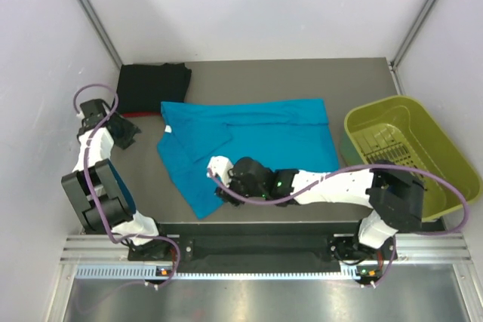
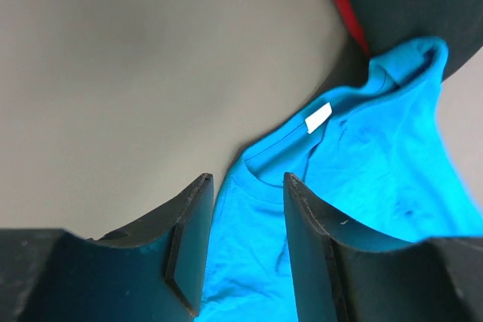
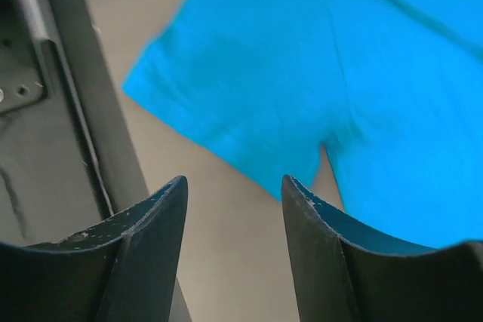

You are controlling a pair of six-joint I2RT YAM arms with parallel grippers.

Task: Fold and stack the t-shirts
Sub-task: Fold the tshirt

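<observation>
The teal-blue t-shirt (image 1: 249,145) lies partly folded in the middle of the table, its collar and white neck label (image 2: 318,118) toward the left. A black t-shirt (image 1: 153,87) sits folded at the back left with a red t-shirt's edge (image 1: 139,114) showing beneath it. My left gripper (image 1: 130,135) hovers just left of the teal collar; in its wrist view the left gripper (image 2: 247,180) stands open with the collar seen between the fingers. My right gripper (image 1: 219,179) is at the shirt's near-left sleeve; the right gripper (image 3: 234,182) is open over bare table, the teal sleeve (image 3: 249,96) just beyond.
A yellow-green plastic bin (image 1: 407,152) stands at the right edge of the table. The table's metal front rail (image 3: 83,111) runs close by the right gripper. White walls enclose the left, back and right sides.
</observation>
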